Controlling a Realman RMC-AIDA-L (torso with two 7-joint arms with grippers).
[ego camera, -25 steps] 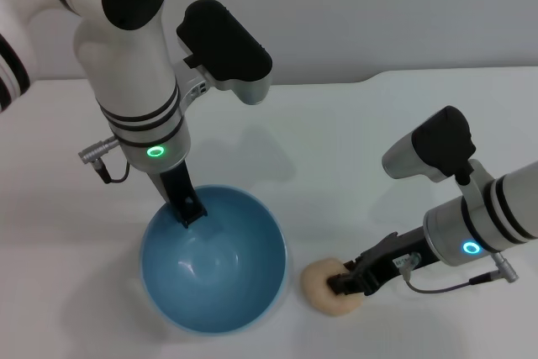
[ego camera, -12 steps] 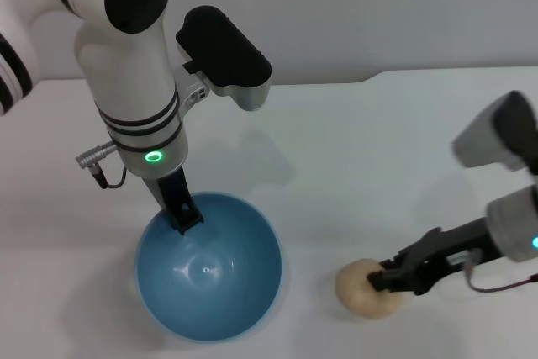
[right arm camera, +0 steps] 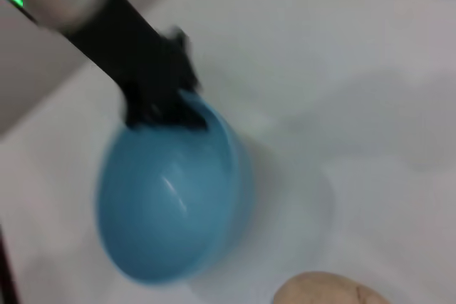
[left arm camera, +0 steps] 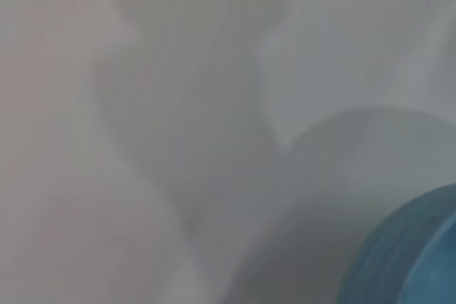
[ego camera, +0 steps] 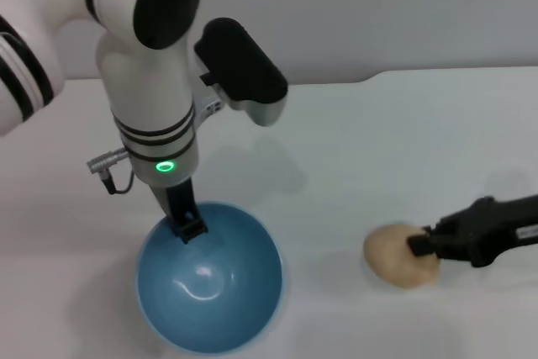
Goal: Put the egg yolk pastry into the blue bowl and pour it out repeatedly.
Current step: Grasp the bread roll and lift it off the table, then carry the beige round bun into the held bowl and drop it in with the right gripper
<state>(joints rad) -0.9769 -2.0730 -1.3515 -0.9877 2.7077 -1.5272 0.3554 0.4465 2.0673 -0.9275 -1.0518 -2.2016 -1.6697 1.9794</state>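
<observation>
The blue bowl [ego camera: 210, 283] sits empty on the white table at the front left. My left gripper [ego camera: 188, 229] is shut on the bowl's far rim. The bowl also shows in the right wrist view [right arm camera: 167, 197], and its edge shows in the left wrist view [left arm camera: 406, 254]. The egg yolk pastry [ego camera: 395, 255], a pale tan bun, is to the right of the bowl, apart from it. My right gripper [ego camera: 418, 244] is shut on the pastry's right side. The pastry's top shows in the right wrist view [right arm camera: 331, 291].
The white table [ego camera: 353, 149] runs back to a grey wall. My left arm's black wrist camera housing [ego camera: 244, 60] hangs above the table behind the bowl.
My right gripper has carried the pastry to the right, away from the bowl. The left arm has shifted a little to the right, still holding the bowl's rim.
</observation>
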